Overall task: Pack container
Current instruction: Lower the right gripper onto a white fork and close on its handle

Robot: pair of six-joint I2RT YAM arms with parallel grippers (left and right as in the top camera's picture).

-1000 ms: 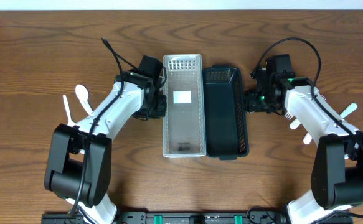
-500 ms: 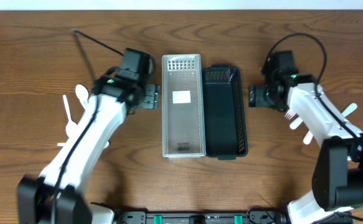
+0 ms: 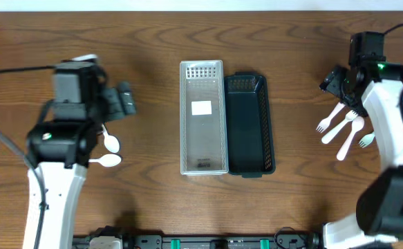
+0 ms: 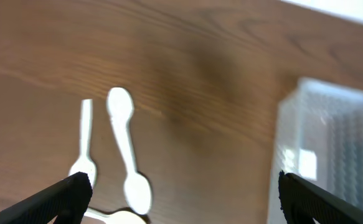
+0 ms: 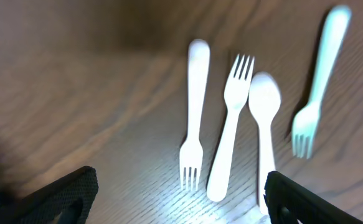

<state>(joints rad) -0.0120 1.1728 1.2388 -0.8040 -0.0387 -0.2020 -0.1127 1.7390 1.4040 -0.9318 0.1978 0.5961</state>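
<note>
Showing clear container (image 3: pixel 202 117) at table centre, dark container (image 3: pixel 251 124) touching its 3 o'clock side. White label (image 3: pixel 202 107) on clear container floor; writing unreadable. Left gripper (image 3: pixel 124 101) at 9 o'clock of containers, claw apart, empty; white spoons (image 3: pixel 109 142) at its 6 o'clock. Right gripper (image 3: pixel 334 81) at 2 o'clock, claw apart, empty; white forks (image 3: pixel 339 121) at its 6 o'clock.

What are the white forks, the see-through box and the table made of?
The forks: probably plastic, plain white, smooth, a little shiny in the light.
The see-through box: likely clear plastic, with cloudy see-through walls and moulded slots at one end.
The table: wood or a wood-look top, brown with grain lines; I cannot tell which.
</note>
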